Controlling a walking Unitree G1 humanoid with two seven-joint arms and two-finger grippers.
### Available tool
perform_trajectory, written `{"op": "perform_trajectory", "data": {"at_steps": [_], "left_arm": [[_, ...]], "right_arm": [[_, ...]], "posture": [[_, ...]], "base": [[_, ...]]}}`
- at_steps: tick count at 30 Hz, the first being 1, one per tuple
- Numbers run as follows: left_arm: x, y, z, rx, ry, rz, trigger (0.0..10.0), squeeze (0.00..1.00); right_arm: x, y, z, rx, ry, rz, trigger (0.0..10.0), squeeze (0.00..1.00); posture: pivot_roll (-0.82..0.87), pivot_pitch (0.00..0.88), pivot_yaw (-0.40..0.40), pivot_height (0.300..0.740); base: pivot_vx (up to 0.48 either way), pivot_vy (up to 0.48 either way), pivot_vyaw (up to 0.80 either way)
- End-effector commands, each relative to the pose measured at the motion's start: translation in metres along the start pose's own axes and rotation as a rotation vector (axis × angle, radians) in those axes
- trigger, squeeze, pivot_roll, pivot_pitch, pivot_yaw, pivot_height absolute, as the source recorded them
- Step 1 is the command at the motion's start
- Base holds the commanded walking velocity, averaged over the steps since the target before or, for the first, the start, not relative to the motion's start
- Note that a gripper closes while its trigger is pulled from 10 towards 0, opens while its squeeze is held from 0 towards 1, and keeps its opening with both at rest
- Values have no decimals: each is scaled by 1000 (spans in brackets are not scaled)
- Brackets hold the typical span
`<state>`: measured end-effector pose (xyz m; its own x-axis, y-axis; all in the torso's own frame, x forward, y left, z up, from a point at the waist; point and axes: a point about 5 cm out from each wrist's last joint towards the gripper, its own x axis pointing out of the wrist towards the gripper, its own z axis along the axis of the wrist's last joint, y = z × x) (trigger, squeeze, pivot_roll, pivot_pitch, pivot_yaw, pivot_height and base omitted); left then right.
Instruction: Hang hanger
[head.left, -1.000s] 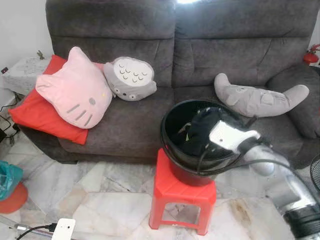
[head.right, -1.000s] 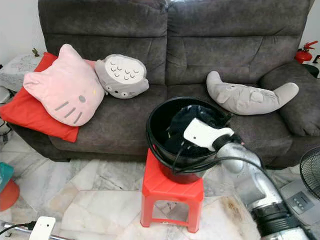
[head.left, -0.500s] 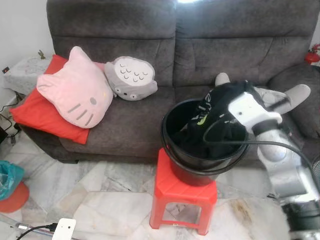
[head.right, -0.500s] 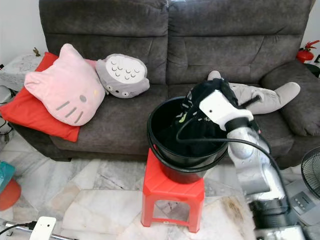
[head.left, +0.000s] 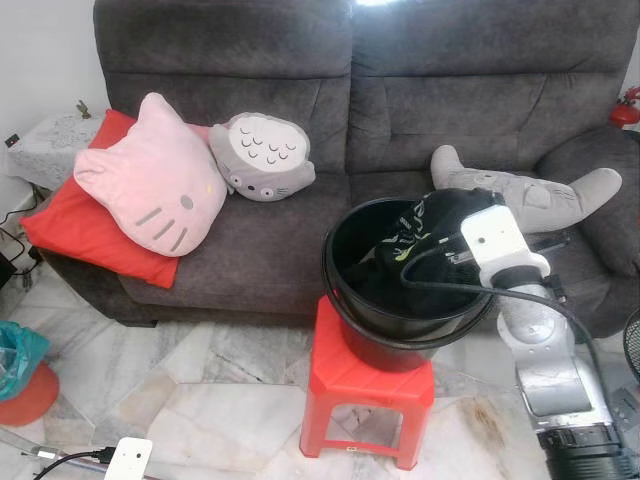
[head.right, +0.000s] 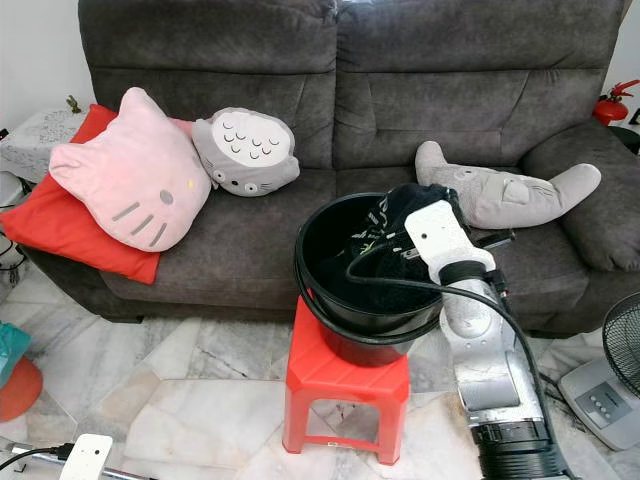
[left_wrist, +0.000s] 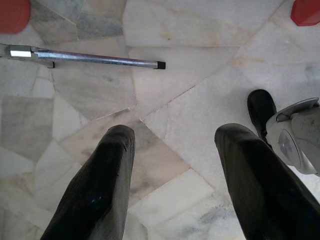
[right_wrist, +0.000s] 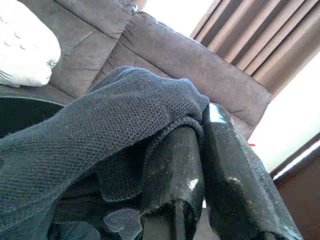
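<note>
A: Left eye view?
B: Showing a black bucket (head.left: 345, 290) standing on a red stool (head.left: 360, 385) before a grey sofa (head.left: 300, 90). Reaching over the bucket's right rim: right gripper (head.left: 490, 216), lifting a dark garment (head.left: 425, 225) (light lettering on it) partly clear of the bucket. Resting on the sofa: pink cat cushion (head.left: 150, 190) on a red pillow (head.left: 60, 225), round grey plush (head.left: 262, 158), long grey plush (head.left: 520, 195).

A: Right eye view?
B: Showing the same scene. Also standing at the sofa's far right: a red extinguisher (head.right: 610, 105); a fan (head.right: 618, 355) on the floor at the right edge.

A: Left wrist view?
B: Hanging idle over the marble floor (left_wrist: 190, 65): left gripper (left_wrist: 172, 150), fingers spread wide, gripping nothing. Lying on the floor: a metal pole (left_wrist: 85, 57).

A: Right wrist view?
B: Looking along two black fingers (right_wrist: 175, 170) pressed nearly together, pinching a fold of the dark mesh garment between them. Draping down toward the bucket, sofa back behind.

A: Hanger?
B: Cannot tell where (nothing recognisable as one).
</note>
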<state>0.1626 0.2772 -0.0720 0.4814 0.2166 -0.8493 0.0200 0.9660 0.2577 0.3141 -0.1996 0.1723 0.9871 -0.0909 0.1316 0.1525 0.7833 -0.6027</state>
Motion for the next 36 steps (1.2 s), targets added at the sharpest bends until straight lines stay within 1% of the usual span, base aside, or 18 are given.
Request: {"op": "perform_trajectory", "data": {"at_steps": [1,24,25,26,27,30,32,34,36], "left_arm": [[-1,4,-5,21,18,2,10000,0],[-1,5,-3,36,18,1,10000,0],[-1,5,-3,36,18,1,10000,0],[-1,5,-3,36,18,1,10000,0],[-1,5,-3,36,18,0,10000,0],[-1,5,-3,36,18,0,10000,0],[-1,5,-3,36,18,0,10000,0],[-1,5,-3,35,18,0,10000,0],[-1,5,-3,35,18,0,10000,0]], "right_arm": [[0,-3,7,19,-18,-25,10000,0],[2,-5,11,23,-30,-51,10000,0],[1,-4,10,21,-31,-49,4392,0],[0,-4,9,27,-32,-51,1922,0],[-1,-3,10,33,-38,-44,0,0],[-2,0,12,26,-57,-26,0,0],[-3,0,14,2,-65,-34,0,0],[-2,1,15,5,-66,-34,0,0],[-1,1,15,-11,-66,-36,0,0]], "posture": [[-181,0,53,719],[-185,0,62,719],[-185,0,62,719],[-185,0,62,719],[-184,0,62,719],[-184,0,62,719],[-185,0,62,719],[-185,0,62,719],[-183,0,61,719]], "base": [[0,0,0],[0,0,0],[0,0,0],[0,0,0],[0,0,0],[0,0,0],[0,0,0],[0,0,0],[0,0,0]]}}
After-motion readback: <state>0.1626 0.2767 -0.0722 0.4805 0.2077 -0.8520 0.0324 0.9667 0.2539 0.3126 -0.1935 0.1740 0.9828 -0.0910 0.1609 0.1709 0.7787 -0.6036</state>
